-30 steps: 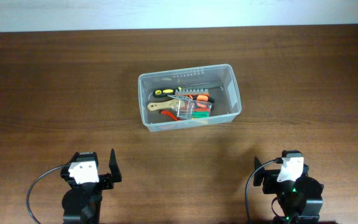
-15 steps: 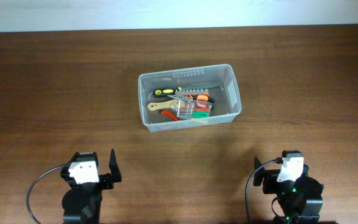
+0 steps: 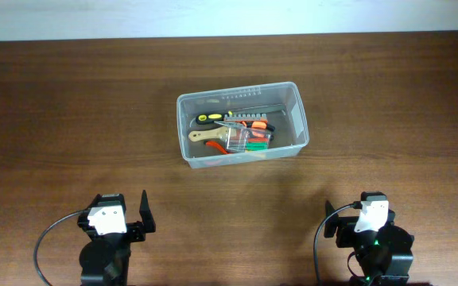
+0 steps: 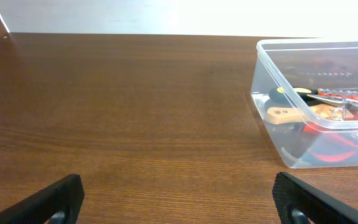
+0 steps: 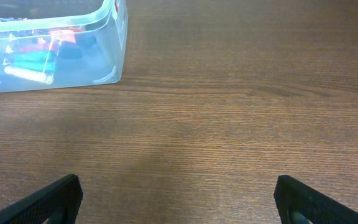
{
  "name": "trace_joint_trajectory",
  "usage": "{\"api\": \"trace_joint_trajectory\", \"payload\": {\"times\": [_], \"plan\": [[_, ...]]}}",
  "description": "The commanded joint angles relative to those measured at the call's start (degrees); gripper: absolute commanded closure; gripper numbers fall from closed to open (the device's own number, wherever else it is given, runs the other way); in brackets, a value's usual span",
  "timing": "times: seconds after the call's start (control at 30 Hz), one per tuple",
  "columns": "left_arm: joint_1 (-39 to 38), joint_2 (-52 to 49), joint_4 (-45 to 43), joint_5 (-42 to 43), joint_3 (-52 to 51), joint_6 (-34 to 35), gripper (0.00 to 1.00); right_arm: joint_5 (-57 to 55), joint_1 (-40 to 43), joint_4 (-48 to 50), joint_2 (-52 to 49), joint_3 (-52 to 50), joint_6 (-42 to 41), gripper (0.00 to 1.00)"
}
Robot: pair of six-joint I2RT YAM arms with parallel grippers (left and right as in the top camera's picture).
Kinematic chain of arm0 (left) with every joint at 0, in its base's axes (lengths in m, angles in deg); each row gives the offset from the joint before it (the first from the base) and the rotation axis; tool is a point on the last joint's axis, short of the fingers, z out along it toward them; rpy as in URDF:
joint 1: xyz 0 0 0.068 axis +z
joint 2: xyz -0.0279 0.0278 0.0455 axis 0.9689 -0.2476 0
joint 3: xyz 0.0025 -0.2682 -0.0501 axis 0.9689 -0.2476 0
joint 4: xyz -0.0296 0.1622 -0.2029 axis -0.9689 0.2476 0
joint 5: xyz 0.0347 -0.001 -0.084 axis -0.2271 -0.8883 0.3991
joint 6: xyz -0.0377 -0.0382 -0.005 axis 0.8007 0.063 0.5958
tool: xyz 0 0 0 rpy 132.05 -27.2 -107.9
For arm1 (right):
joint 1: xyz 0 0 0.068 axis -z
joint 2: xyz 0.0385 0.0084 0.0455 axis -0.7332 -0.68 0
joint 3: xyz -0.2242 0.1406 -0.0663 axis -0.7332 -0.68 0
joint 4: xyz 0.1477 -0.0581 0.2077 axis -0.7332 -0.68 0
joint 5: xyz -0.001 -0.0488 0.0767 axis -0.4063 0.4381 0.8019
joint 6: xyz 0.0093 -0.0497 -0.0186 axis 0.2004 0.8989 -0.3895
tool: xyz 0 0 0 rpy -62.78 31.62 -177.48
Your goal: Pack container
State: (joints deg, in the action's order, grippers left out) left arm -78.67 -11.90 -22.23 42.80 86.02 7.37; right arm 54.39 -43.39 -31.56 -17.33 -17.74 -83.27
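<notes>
Container [image 3: 286, 107]: overhead, we log it upright on the table [image 3: 70, 119], about mid-width and toward the far side. It holds hand tools [image 3: 207, 118] and a small clear bit case [image 3: 249, 141].

Left wrist: we note the left gripper [image 4: 179, 202] spread wide, gripping nothing. The tub stands ahead to its right, well apart.

Right wrist: the right gripper [image 5: 179, 202] is likewise wide and empty. The tub's corner is at upper left.

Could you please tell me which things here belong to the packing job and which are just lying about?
Job: container; inside it, bit case, yellow-handled screwdriver, wooden-handled tool, red-handled tool.
Lying about: no loose items visible; only the table.
</notes>
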Motion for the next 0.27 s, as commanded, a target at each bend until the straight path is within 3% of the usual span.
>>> {"api": "trace_joint_trajectory", "payload": {"times": [0.0,0.23], "plan": [[-0.2,0.6,-0.4,-0.6,-0.7,0.1,0.01,0.5,0.5,0.2,0.7,-0.3,-0.5,0.01],[-0.2,0.6,-0.4,-0.6,-0.7,0.1,0.01,0.5,0.5,0.2,0.7,-0.3,-0.5,0.01]]}}
